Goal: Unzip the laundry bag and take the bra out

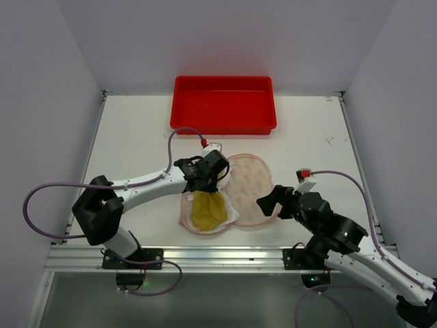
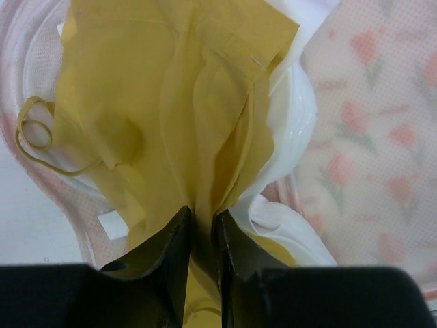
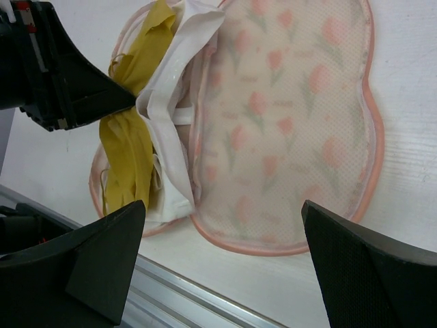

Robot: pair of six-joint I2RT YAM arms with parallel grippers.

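The laundry bag [image 1: 249, 188] lies open on the table, its printed flap folded to the right and its paler half [image 1: 186, 217] under the garment. The bra [image 1: 208, 210], white with mustard-yellow cups, lies on that left half. My left gripper [image 1: 205, 186] is shut on the bra's yellow fabric [image 2: 177, 137], which is bunched between the jaws [image 2: 203, 225]. My right gripper [image 1: 270, 203] is open and empty, just off the bag's right edge well above the table. In the right wrist view the bag [image 3: 293, 130] and the bra [image 3: 136, 150] lie beyond its spread fingers [image 3: 102, 253].
A red plastic tray [image 1: 224, 102] stands at the back middle of the table. The metal rail of the table's near edge [image 1: 218, 256] runs in front of the bag. White walls close the left, right and back.
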